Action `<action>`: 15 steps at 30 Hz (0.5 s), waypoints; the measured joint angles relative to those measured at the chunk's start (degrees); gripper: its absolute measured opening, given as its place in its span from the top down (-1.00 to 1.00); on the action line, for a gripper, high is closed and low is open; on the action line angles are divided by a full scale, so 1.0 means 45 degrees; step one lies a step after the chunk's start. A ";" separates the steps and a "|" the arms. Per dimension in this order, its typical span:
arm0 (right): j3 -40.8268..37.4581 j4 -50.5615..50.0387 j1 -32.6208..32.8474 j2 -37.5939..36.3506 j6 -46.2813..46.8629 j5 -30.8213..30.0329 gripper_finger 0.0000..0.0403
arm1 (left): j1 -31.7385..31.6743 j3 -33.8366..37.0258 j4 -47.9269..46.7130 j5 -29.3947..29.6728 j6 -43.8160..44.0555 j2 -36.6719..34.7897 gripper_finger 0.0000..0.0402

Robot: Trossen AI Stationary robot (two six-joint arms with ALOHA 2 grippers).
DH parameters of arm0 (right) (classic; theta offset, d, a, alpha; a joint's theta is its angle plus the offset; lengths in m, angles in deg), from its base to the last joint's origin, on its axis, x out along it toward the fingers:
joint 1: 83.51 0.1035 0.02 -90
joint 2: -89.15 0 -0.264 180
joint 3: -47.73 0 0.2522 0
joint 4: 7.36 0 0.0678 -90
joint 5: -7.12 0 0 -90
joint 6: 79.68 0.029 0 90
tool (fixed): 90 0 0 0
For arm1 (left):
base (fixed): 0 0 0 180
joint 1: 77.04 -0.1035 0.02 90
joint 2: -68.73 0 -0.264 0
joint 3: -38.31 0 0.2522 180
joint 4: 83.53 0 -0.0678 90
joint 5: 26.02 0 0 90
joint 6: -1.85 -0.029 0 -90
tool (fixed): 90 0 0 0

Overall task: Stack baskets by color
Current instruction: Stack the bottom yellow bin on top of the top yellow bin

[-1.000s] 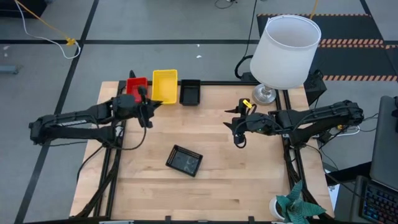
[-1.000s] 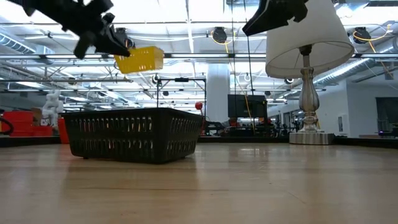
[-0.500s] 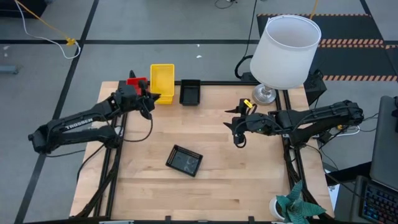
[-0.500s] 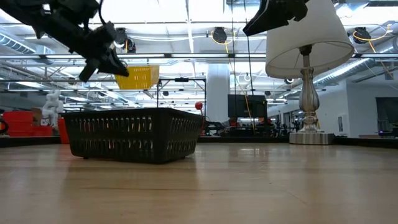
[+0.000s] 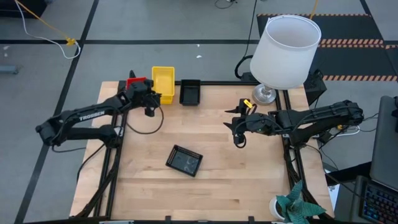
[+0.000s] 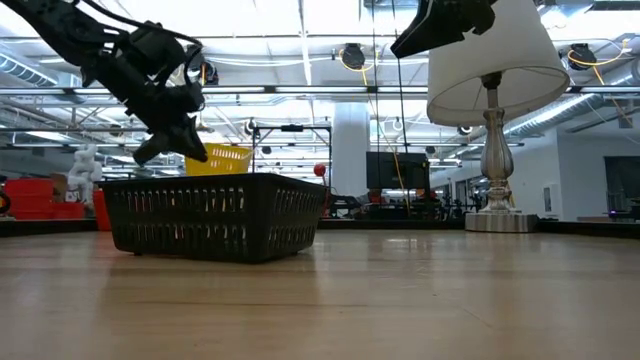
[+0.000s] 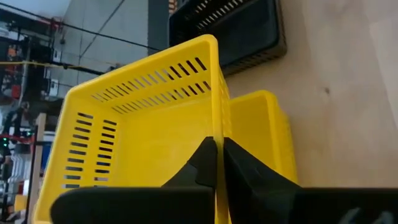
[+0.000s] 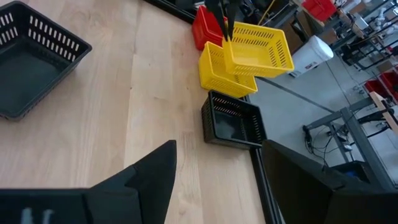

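1. In the high view, a lone black basket (image 5: 184, 160) lies low in the frame's centre on the wooden table (image 5: 217, 186), turned a bit askew.
2. At middle right, the right gripper (image 5: 235, 129) hangs over bare wood with its fingers apart, holding nothing.
3. At upper left, the left gripper (image 5: 151, 98) is clamped on the wall of a yellow basket (image 5: 163, 82). This basket is held tilted above another yellow basket (image 8: 219, 70), which rests on the table.
4. At the table's far edge, a red basket (image 5: 137, 83) stands left of the yellow ones and a second black basket (image 5: 189, 92) stands right.
5. A white lamp (image 5: 283, 50) stands at the upper right.
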 joint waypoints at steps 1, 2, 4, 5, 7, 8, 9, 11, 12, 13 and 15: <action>0.0000 -0.0002 0.0000 0.0000 -0.0011 -0.0001 -0.13 | 0.0000 0.0000 0.0003 0.0005 -0.0060 0.0073 0.94; 0.0000 -0.0005 0.0000 0.0000 -0.0014 0.0000 -0.13 | 0.0000 0.0000 -0.0010 0.0005 -0.0184 0.0144 0.92; 0.0000 -0.0010 0.0000 0.0000 -0.0019 0.0000 -0.13 | 0.0000 0.0000 -0.0023 0.0010 -0.0337 0.0247 0.90; 0.0000 -0.0010 0.0000 0.0000 -0.0024 0.0000 -0.13 | -0.0003 0.0000 -0.0030 0.0005 -0.0332 0.0281 0.90; 0.0000 -0.0030 0.0000 0.0000 -0.0001 0.0000 -0.13 | -0.0038 0.0000 -0.0049 0.0018 -0.0333 0.0317 0.93; 0.0000 -0.0054 0.0000 0.0000 0.0006 0.0000 -0.13 | -0.0064 0.0000 -0.0077 0.0023 -0.0330 0.0320 0.95; 0.0000 -0.0090 0.0000 0.0000 0.0009 0.0000 -0.13 | -0.0098 0.0000 -0.0078 0.0019 -0.0323 0.0320 0.96; 0.0001 -0.0177 0.0000 0.0000 0.0022 0.0000 -0.13 | -0.0199 0.0000 -0.0129 0.0015 -0.0311 0.0320 0.96; 0.0001 -0.0220 0.0000 0.0000 0.0026 0.0000 -0.13 | -0.0254 0.0000 -0.0209 0.0019 -0.0291 0.0319 0.94; 0.0005 -0.0228 0.0000 0.0000 0.0030 0.0000 -0.13 | -0.0295 0.0000 -0.0310 0.0019 -0.0282 0.0315 0.92; 0.0005 -0.0228 0.0000 0.0000 0.0030 0.0001 -0.13 | -0.0339 0.0000 -0.0500 0.0019 -0.0370 0.0315 0.89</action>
